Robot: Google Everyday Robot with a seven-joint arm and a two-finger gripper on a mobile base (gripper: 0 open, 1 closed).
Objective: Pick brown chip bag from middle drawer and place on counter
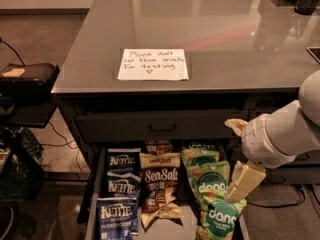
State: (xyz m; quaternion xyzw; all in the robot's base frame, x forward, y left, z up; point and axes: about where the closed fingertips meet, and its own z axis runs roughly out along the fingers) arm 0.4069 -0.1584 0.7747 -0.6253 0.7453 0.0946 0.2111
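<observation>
Camera view: the brown chip bag [160,180] lies in the centre row of the middle drawer [175,230], long axis front-to-back. My gripper [231,160], spread and empty, hangs to its right over the green bags [212,184]. I'd shift left.

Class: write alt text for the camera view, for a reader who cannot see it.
The open gripper hangs at the right, above green dang bags in the open middle drawer; the brown chip bag lies untouched in the centre row, beside blue Kettle bags. Above, the grey counter bears a handwritten note.
</observation>
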